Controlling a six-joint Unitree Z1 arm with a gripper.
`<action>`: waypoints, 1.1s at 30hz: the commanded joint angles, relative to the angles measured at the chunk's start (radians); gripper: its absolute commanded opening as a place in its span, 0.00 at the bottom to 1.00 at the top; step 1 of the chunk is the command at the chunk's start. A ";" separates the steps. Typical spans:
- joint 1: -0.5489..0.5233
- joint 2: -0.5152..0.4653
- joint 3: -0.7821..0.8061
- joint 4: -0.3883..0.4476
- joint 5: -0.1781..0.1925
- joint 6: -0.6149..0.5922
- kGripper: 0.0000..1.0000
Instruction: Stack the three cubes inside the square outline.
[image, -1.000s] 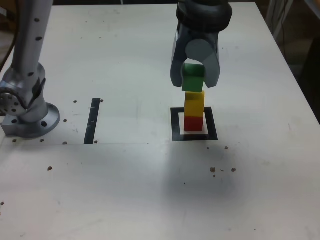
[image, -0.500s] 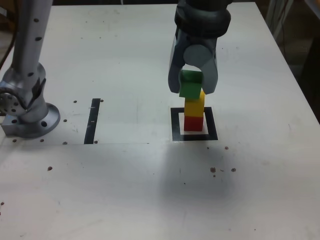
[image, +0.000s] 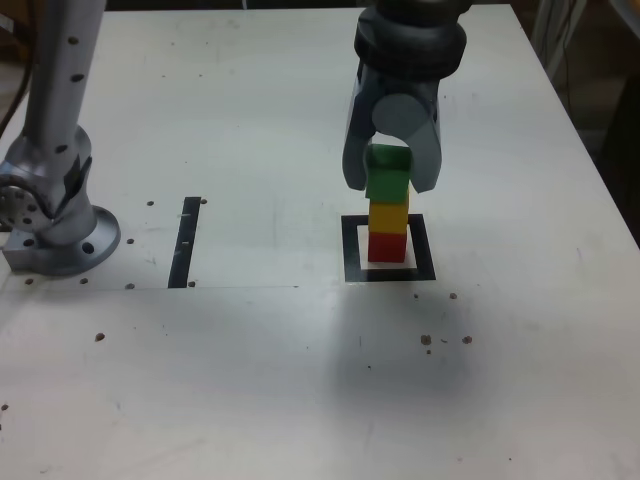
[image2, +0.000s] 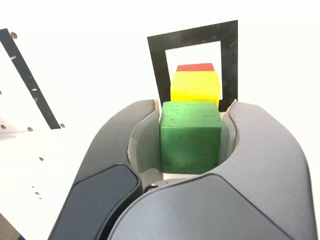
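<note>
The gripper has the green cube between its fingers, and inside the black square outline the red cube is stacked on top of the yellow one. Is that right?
Not quite: the order of the two is swapped. The exterior view shows the yellow cube on top of the red cube, inside the black square outline. The rest stands.

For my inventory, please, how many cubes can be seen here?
3: the red cube inside the square outline, the yellow cube on it, and the green cube in the hand. Behind the hand, more could hide.
</note>
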 joint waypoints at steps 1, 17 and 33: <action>0.000 0.009 0.002 -0.002 -0.004 0.001 0.37; 0.014 0.020 0.012 -0.009 0.008 0.015 0.77; 0.015 -0.019 0.012 -0.002 0.026 0.016 0.99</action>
